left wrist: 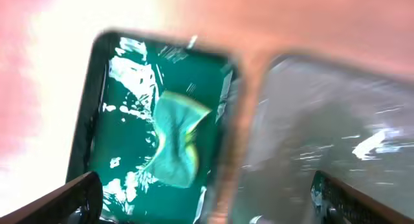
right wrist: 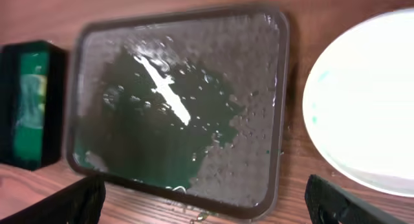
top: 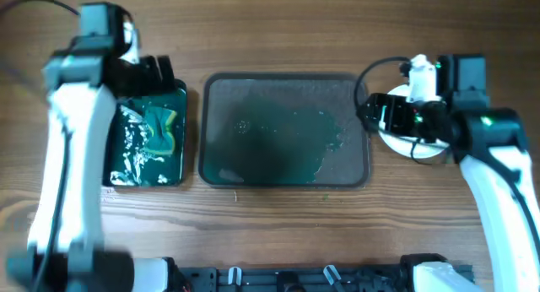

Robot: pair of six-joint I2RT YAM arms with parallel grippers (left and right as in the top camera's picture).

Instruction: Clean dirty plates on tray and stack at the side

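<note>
Step in hand: I judge the cleaning is at or near its end. The grey tray [top: 285, 130] holds no plates, only a teal-green puddle over its near-left part.
Plates: I see white plate [top: 419, 144] on the wood just right of the tray, mostly hidden under my right arm. The right wrist view shows its pale face [right wrist: 365, 98] with only a faint green trace near the left rim. I cannot tell whether this is 1 plate or a stack of 3.
Sponge: it lies crumpled [left wrist: 176, 138] in the green tray [top: 181, 102], left of the grey tray, in wet green liquid.
Left gripper [left wrist: 206, 195]: fingers wide apart, holding nothing, hovering above the green tray.
Right gripper [right wrist: 206, 198]: fingers spread wide and empty, above the plate and the tray's right edge.
Next move: I would first confirm the plate count and check that faint trace; if it needs wiping, the left arm must pick the sponge up again.
</note>
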